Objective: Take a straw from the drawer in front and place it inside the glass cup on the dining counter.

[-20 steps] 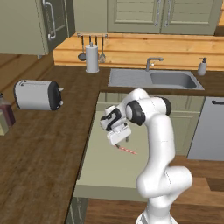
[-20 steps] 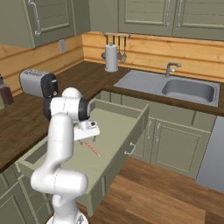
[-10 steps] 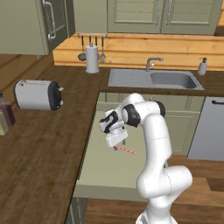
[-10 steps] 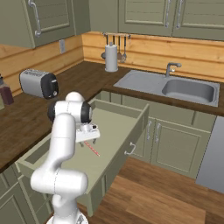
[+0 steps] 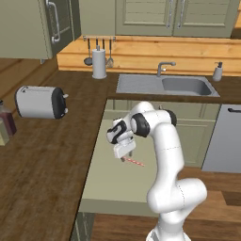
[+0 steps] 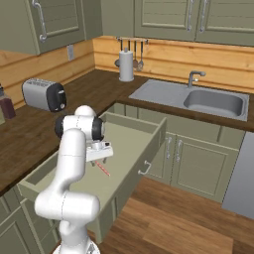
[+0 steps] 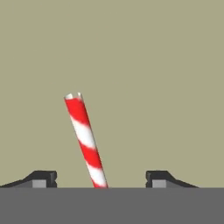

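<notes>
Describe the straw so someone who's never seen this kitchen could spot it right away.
Find the wide green drawer pulled open below the counter left of the sink. On its flat floor, under the gripper, lies the straw. It is a thin red stick with white stripes, the one bright thing on that pale surface.

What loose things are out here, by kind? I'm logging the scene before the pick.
Straw in the drawer: 1
Toaster: 1
Paper-towel roll: 1
Soap dispenser: 1
Dark jar at the left edge: 1
Pale yellow bottle beside it: 1
Hanging utensils: 4
Total: 10
</notes>
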